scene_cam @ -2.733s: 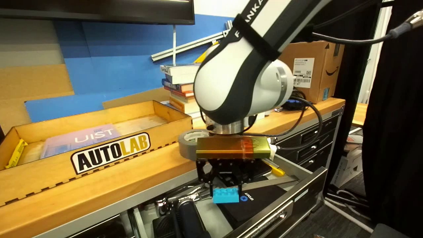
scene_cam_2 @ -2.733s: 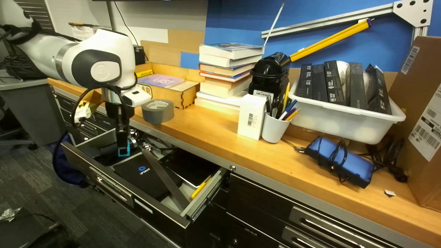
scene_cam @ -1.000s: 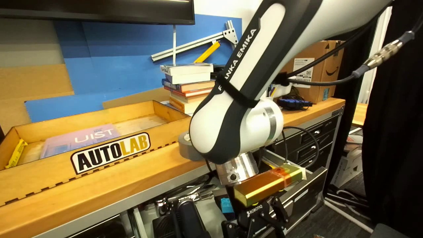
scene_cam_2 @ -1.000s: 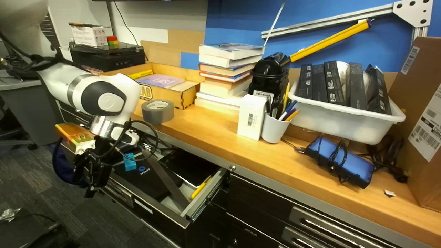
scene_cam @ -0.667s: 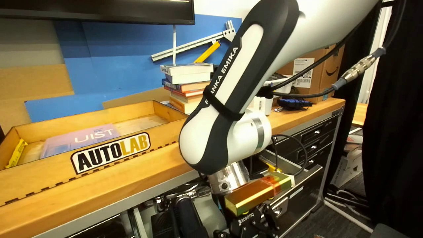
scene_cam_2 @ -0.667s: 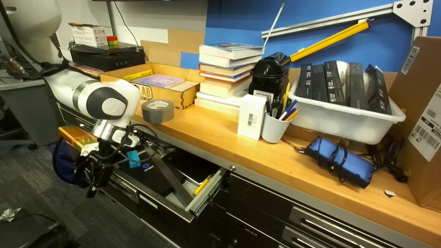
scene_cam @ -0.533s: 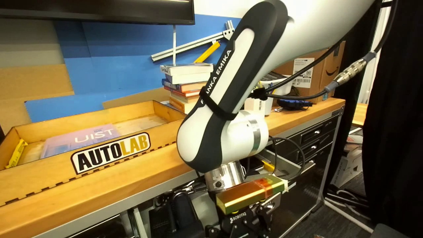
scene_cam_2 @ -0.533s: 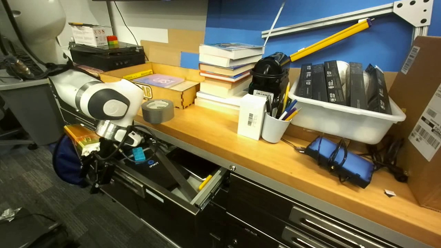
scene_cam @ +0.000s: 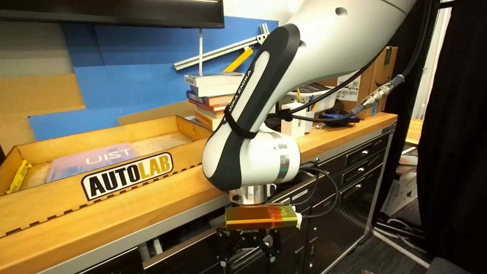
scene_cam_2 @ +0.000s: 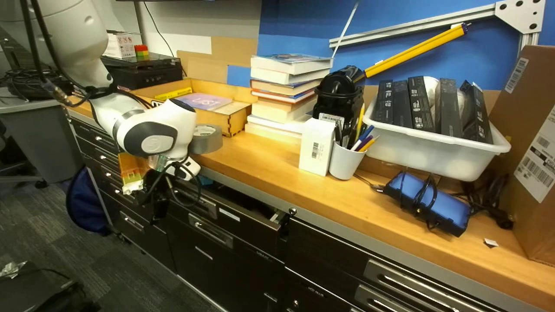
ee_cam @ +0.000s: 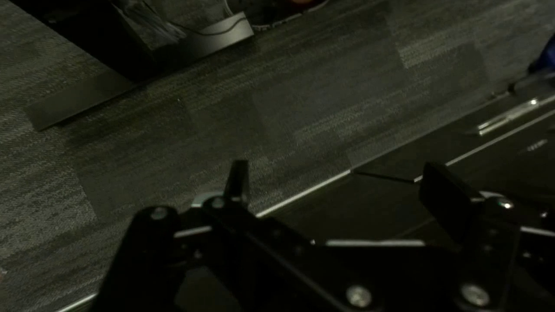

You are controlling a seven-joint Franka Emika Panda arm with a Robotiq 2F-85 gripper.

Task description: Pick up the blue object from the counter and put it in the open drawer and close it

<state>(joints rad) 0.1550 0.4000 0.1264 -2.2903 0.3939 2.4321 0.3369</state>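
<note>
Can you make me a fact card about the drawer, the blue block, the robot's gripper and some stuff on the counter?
Drawer: partly open
Blue block: inside the drawer, only a sliver showing
Gripper: open, holding nothing, in front of the drawer; contact unclear
Counter: wooden, bearing a grey tape roll, an AUTOLAB tray, stacked books and a pen cup
Left to do: close the drawer
</note>
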